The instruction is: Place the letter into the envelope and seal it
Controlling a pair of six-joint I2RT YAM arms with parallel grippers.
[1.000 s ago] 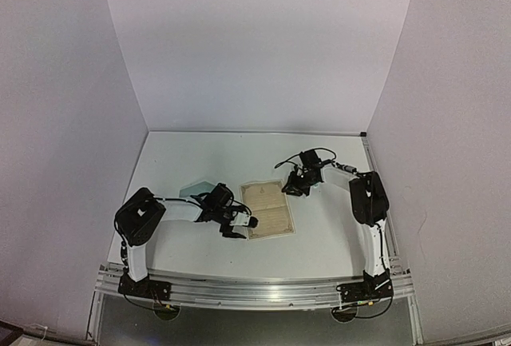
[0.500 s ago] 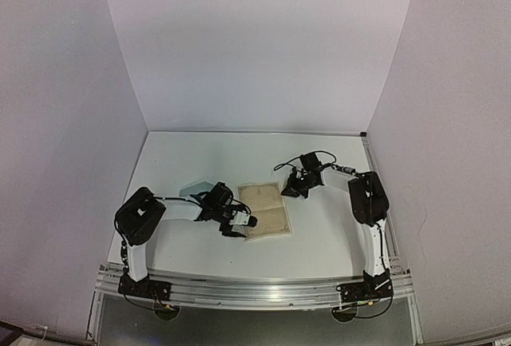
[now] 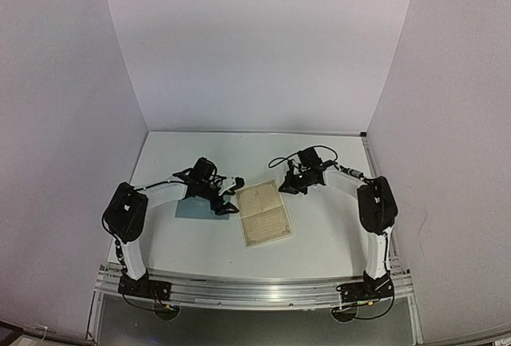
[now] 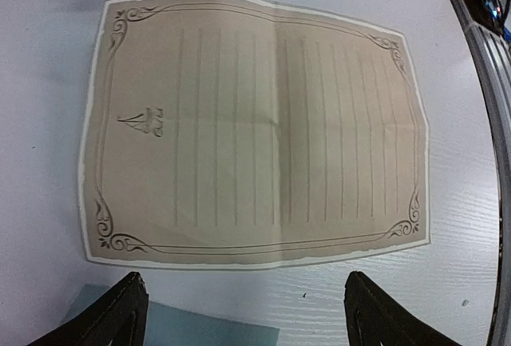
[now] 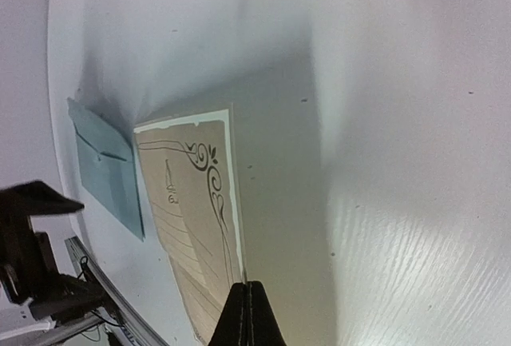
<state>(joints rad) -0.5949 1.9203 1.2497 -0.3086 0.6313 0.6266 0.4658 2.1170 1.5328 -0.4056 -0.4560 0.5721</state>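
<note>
The cream letter with its ornate border lies on the table between the arms; the left wrist view shows the letter nearly flat, with a slight crease. My right gripper is shut on the letter's right edge, and in its own view the white border of the letter runs into the pinched tips of the right gripper. The teal envelope lies flat left of the letter. My left gripper hangs open above the gap between the envelope and the letter, holding nothing.
White walls enclose the table at the back and on both sides. The aluminium rail with both arm bases runs along the near edge. In the right wrist view the envelope lies beyond the letter.
The right gripper has shut on the letter's right edge, and the letter has turned slightly. The left arm has drawn back and left off the letter, uncovering more of the envelope.
</note>
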